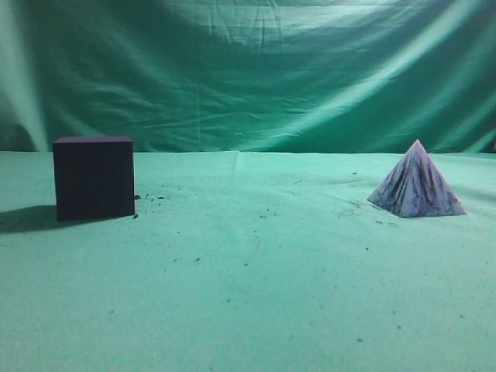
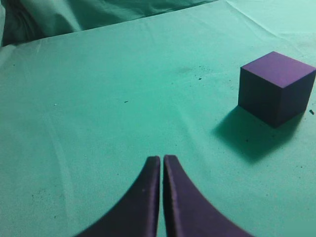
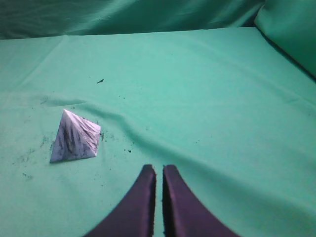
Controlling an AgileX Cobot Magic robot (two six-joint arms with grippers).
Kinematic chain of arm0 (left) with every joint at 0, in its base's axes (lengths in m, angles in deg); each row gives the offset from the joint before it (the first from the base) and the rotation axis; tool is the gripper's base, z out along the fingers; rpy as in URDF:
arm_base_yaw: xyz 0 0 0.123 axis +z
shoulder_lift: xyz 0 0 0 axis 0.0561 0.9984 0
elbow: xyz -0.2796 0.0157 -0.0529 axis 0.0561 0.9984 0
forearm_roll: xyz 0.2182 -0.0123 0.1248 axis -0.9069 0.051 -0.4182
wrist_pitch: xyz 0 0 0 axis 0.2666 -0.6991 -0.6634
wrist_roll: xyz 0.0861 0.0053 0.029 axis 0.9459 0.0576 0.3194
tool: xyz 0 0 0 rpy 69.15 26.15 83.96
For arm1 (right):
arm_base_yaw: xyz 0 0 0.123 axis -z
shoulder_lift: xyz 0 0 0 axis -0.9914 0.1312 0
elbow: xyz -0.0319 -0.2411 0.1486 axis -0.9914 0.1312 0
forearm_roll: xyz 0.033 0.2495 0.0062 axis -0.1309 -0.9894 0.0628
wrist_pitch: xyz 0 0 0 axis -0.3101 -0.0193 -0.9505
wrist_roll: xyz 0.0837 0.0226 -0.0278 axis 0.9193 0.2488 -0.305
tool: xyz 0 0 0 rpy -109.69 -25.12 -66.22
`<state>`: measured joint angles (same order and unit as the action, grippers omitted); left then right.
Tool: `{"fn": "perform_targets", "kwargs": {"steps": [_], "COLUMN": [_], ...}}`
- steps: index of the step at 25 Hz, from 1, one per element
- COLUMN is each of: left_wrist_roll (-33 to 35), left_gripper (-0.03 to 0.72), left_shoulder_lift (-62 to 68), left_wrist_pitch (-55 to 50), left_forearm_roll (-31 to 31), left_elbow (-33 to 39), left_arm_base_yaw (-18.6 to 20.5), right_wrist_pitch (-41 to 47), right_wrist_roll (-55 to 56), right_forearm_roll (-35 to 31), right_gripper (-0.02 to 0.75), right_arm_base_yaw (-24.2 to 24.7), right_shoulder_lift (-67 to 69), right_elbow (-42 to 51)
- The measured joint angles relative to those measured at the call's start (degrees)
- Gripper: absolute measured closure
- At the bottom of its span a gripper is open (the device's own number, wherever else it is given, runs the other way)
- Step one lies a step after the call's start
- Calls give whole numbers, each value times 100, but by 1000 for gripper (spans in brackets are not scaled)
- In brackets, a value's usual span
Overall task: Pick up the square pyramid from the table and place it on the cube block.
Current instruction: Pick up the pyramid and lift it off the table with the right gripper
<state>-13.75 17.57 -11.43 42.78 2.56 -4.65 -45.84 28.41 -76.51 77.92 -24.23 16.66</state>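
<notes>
The square pyramid (image 1: pixel 417 183), pale lavender-white with dark streaks, stands upright on the green table (image 1: pixel 256 256) at the right. It also shows in the right wrist view (image 3: pixel 75 137), ahead and to the left of my right gripper (image 3: pixel 158 169), which is shut and empty. The dark purple cube block (image 1: pixel 94 177) stands at the left. In the left wrist view the cube (image 2: pixel 275 87) sits ahead and to the right of my left gripper (image 2: pixel 162 159), which is shut and empty. Neither gripper shows in the exterior view.
Green cloth backdrop (image 1: pixel 248 70) hangs behind the table. Small dark specks lie scattered on the cloth near the pyramid (image 3: pixel 100 80) and by the cube. A raised fold of cloth (image 3: pixel 291 34) stands at the far right of the right wrist view.
</notes>
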Motion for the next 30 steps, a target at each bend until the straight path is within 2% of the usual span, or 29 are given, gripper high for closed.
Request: {"fn": "perform_targets", "kwargs": {"steps": [2, 3, 25, 27, 30], "left_wrist_roll": [0, 0, 0, 0, 0], "left_gripper": [688, 688, 688, 688, 688], "left_shoulder_lift": [0, 0, 0, 0, 0], "left_wrist_pitch": [0, 0, 0, 0, 0], "left_forearm_roll": [0, 0, 0, 0, 0], "left_elbow": [0, 0, 0, 0, 0], "left_arm_base_yaw": [0, 0, 0, 0, 0], "right_wrist_pitch": [0, 0, -30, -258, -1228], "right_wrist_roll": [0, 0, 0, 0, 94], "right_forearm_roll": [0, 0, 0, -96, -591], "right_gripper": [738, 688, 688, 688, 688], "right_arm_base_yaw": [0, 0, 0, 0, 0], "right_shoulder_lift": [0, 0, 0, 0, 0], "right_elbow": [0, 0, 0, 10, 13]}}
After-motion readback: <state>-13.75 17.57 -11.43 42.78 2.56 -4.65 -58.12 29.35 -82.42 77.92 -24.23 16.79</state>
